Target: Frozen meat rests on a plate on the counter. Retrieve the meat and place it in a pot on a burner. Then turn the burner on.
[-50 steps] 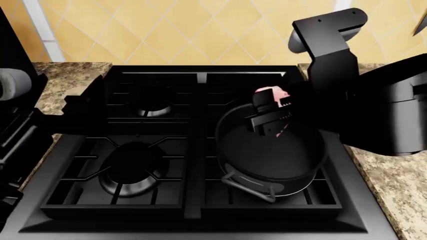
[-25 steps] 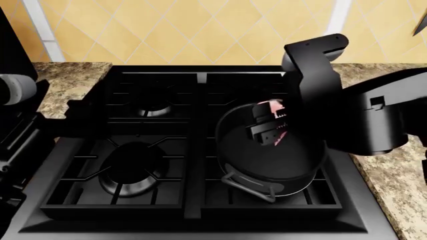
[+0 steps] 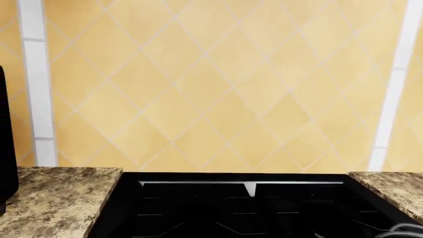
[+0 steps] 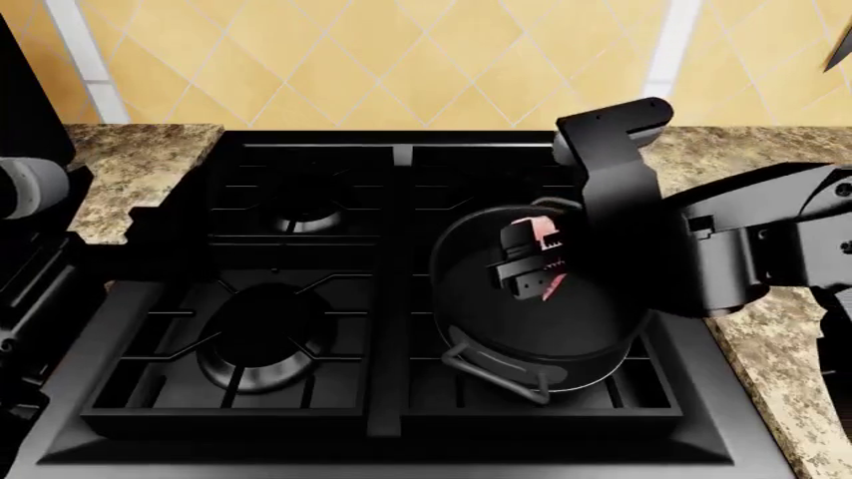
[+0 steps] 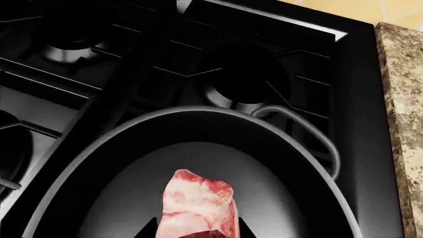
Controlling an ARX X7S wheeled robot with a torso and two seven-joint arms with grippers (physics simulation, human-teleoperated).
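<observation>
The right claw (image 4: pixel 530 261) grips the meat (image 5: pixel 197 202) inside the pot (image 4: pixel 469 299) on the stove's near right burner. The left claw is out of view.

The right arm (image 4: pixel 745 249) reaches in from the right side of the head view, its bulky black forearm lying roughly level and bending at the wrist (image 4: pixel 616 170) into a link that drops steeply down and leftward. At its end the right gripper (image 4: pixel 529 261) points downward, its black fingers (image 4: pixel 522 271) closed on the meat (image 4: pixel 538 228), which shows pink above and beside them. In the right wrist view the meat (image 5: pixel 197 206) sits between the two dark fingertips at the near edge. The left arm (image 4: pixel 34 249) stays at the far left, low and back, with a grey joint (image 4: pixel 27 188) showing; its gripper cannot be seen.
</observation>
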